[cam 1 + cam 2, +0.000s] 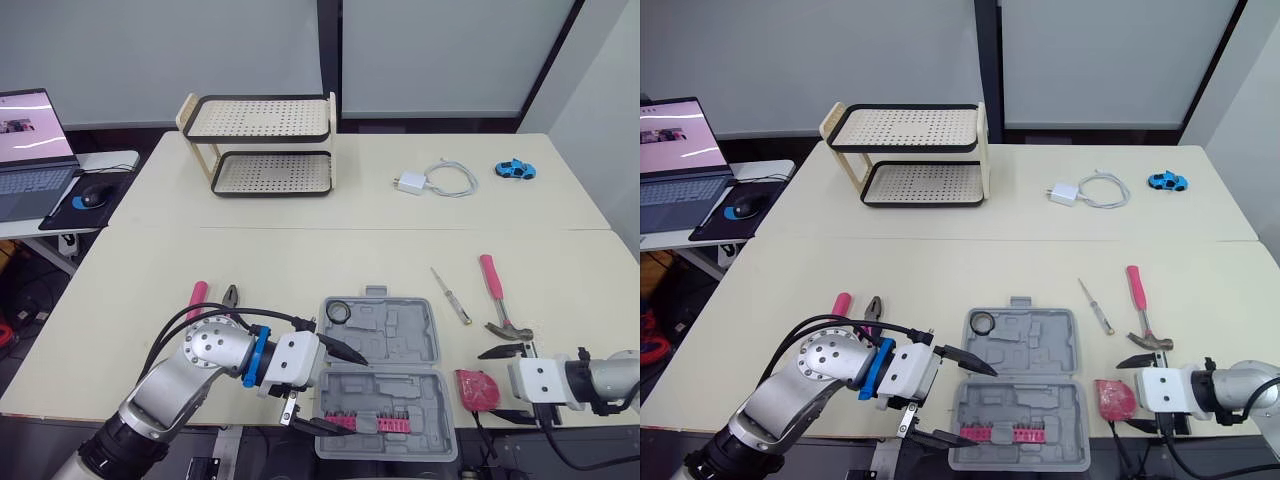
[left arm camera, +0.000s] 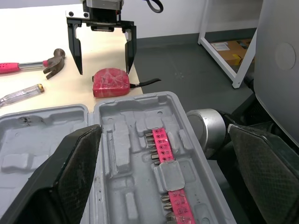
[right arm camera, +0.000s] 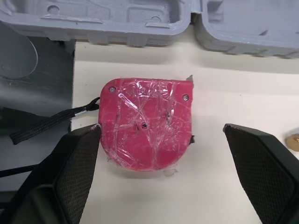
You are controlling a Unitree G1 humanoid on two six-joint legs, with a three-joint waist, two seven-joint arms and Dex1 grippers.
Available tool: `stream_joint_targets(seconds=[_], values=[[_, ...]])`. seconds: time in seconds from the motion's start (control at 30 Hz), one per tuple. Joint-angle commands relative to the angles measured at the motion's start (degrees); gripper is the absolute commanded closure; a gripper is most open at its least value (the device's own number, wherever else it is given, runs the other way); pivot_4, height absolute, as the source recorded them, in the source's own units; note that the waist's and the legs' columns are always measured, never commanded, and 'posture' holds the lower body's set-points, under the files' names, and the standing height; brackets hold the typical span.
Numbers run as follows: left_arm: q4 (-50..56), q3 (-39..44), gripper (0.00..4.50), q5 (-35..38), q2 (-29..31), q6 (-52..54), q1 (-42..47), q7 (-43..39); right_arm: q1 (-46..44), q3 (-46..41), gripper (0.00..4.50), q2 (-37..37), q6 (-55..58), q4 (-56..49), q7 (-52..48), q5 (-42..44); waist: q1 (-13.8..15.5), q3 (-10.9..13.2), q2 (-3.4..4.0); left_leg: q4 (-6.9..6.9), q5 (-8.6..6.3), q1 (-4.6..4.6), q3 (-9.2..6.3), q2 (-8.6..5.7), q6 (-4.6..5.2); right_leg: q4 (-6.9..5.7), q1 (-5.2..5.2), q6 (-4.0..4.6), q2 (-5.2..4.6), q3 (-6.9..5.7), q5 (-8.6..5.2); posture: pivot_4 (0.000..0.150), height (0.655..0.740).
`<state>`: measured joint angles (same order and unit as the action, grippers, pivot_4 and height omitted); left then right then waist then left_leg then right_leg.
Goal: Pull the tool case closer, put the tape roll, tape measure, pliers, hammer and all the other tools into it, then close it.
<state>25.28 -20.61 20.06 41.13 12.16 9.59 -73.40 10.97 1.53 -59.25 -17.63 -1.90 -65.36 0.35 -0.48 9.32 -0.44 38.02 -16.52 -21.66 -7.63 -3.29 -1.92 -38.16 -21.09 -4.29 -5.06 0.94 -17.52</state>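
At the near edge of the table we see the grey tool case [image 1: 400, 335] lying open, the black tape roll [image 1: 337, 312] seated in its far left corner. The left gripper [image 1: 348, 393] has its fingers spread wide over the case's near left side. Just right of the case lies the red tape measure [image 3: 147, 123], with the right gripper [image 1: 489, 384] splayed to either side of it, not clamped. The screwdriver [image 1: 451, 295] and hammer [image 1: 497, 296] lie farther right, and the pliers [image 1: 232, 295] lie left of the case.
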Motion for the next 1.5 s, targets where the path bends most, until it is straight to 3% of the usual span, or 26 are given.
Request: stream_joint_targets(seconds=[0.03, 0.43, 0.73, 0.9, 1.5], values=[[2.6, 0.1, 0.00, 1.1, 0.5, 0.1, -0.1, -0.6, -0.4, 1.0, 0.03, -0.9, -1.6, 2.4, -0.9, -0.9, 0.0, 0.0, 0.00, 0.00, 0.00, 0.01, 0.00, 0.00, 0.00, 0.00, 0.01, 0.00, 0.00, 0.01, 0.00, 0.150, 0.7400], [1.6, 0.6, 0.00, 1.0, 0.8, -0.2, 0.0, -1.6, -1.3, 1.5, 0.03, -0.1, 2.1, 0.6, -1.2, 1.0, 0.0, 0.0, -0.02, 0.00, 0.00, 0.03, 0.01, 0.00, 0.00, -0.01, 0.01, 0.00, 0.01, 0.03, 0.00, 0.150, 0.7400], [2.6, 0.4, 0.00, 0.9, 0.9, -0.1, -0.9, -1.3, 4.3, -3.4, 0.03, -3.0, 14.8, -9.6, -3.0, 7.6, 0.1, 0.0, -0.03, 0.00, -0.01, 0.01, -0.01, 0.03, 0.01, 0.00, 0.02, 0.00, 0.00, 0.03, 0.00, 0.150, 0.7400], [2.7, 0.5, 0.00, 1.0, 1.1, -0.1, -1.2, -1.4, 5.3, -5.5, 0.03, -3.1, 15.5, -12.4, -2.8, 7.9, 0.1, 0.0, -0.03, 0.00, -0.01, 0.01, -0.02, 0.03, 0.01, 0.00, 0.02, 0.00, 0.00, 0.01, 0.00, 0.150, 0.7400], [3.9, 0.4, 0.00, 1.8, 0.8, 2.2, 0.4, -1.5, -1.9, 2.1, 0.03, -0.6, 9.0, -3.8, -3.8, 3.6, 0.0, 0.0, -0.04, 0.00, 0.00, 0.01, -0.01, 0.02, 0.01, 0.00, 0.01, 0.00, -0.01, 0.00, 0.00, 0.150, 0.7400]])
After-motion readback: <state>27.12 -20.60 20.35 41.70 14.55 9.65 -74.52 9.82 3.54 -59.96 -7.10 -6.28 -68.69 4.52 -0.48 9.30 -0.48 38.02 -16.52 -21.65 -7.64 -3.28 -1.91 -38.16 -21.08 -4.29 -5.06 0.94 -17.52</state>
